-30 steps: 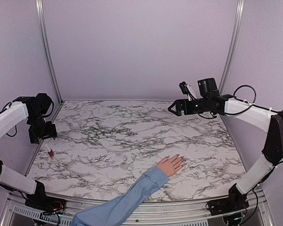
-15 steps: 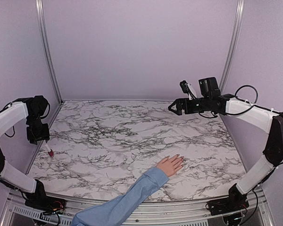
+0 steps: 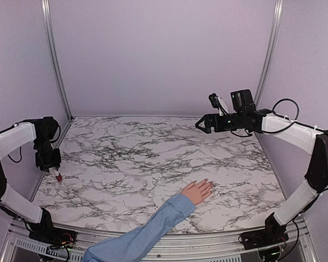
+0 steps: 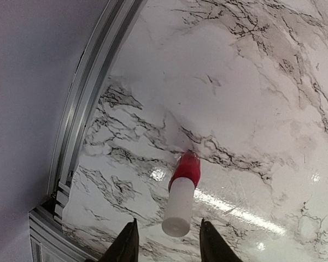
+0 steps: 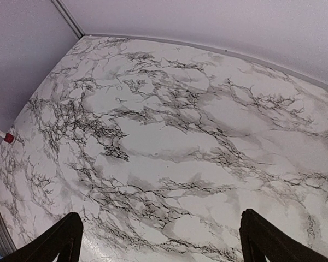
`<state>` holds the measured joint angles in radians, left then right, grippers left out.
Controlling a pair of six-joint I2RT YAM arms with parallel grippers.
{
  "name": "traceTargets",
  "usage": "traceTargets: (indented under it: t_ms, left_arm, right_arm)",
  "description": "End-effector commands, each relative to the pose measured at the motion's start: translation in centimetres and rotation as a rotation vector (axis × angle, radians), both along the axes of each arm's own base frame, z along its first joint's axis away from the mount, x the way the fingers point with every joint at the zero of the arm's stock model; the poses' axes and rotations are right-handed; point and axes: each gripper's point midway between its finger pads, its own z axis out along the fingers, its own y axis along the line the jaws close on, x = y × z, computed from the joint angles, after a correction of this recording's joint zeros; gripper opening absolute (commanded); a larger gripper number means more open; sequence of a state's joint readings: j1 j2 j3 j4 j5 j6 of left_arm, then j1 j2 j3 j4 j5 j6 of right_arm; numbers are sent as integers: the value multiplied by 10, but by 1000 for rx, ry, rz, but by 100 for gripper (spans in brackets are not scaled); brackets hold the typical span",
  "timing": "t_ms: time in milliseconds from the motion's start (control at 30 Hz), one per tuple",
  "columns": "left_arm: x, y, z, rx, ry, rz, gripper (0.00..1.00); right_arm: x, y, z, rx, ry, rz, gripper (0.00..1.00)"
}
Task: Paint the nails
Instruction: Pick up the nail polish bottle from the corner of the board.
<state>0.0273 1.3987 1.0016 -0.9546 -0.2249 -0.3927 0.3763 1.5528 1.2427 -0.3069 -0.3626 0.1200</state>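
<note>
While the nails (image 3: 208, 183) lie unpainted at the fingertips of the human hand (image 3: 197, 191), which rests flat near the middle of the table (image 3: 153, 147) with its light blue sleeve (image 3: 153, 229) running off the near edge, I am at the opening step: fetching the polish. Left arm: the left pincer (image 4: 168, 232) hangs low at the table's left edge, near the metal rail (image 4: 76, 142), its jaws set part-way apart on either side of the white cap of the nail-polish bottle (image 4: 181, 188); a sliver of table shows between each finger and the cap, so I read it as released, not yet grasping. The bottle leans, its red body appearing to rest on the marble and its cap pointing up toward my wrist camera. Right arm: the right pincer (image 3: 200, 125) is held high over the far right of the table, jaws wide and empty, well apart from both hand and bottle. Judgement: none of the painting proper is begun. The next move calls for a clench centred on the cap, firm enough that the small smooth bottle neither skids nor tips, then a lift and a carry across to the hand, where the right pincer will likely have to steady the body while the cap comes off
</note>
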Motion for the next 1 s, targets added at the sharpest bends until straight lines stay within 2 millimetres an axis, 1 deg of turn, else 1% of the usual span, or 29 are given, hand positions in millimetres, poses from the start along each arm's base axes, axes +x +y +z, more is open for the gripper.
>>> traceTargets:
  t_ms: [0,267,433,667,867,900,967]
  left_arm:
    - [8,0,-4,-10,-15,-8,38]
    - [14,4,-10,4,-2,-20,35]
    - [15,7,-12,2,5,-20,31]
    - [15,8,-12,5,6,-23,18]
    - [20,6,-7,-8,-15,-29,2]
    - [22,4,-6,-14,-20,-32,0]
    - [26,0,0,-32,-39,-39,0]
  right_arm:
    - [-1,-2,12,19,-23,2,98]
    - [-1,-3,14,13,-27,-2,98]
    - [-1,-5,15,9,-30,-8,99]
    - [0,-5,15,5,-30,-11,98]
    - [1,-5,18,5,-41,-3,98]
    - [1,-5,19,4,-46,-2,99]
    - [1,-5,20,1,-54,3,99]
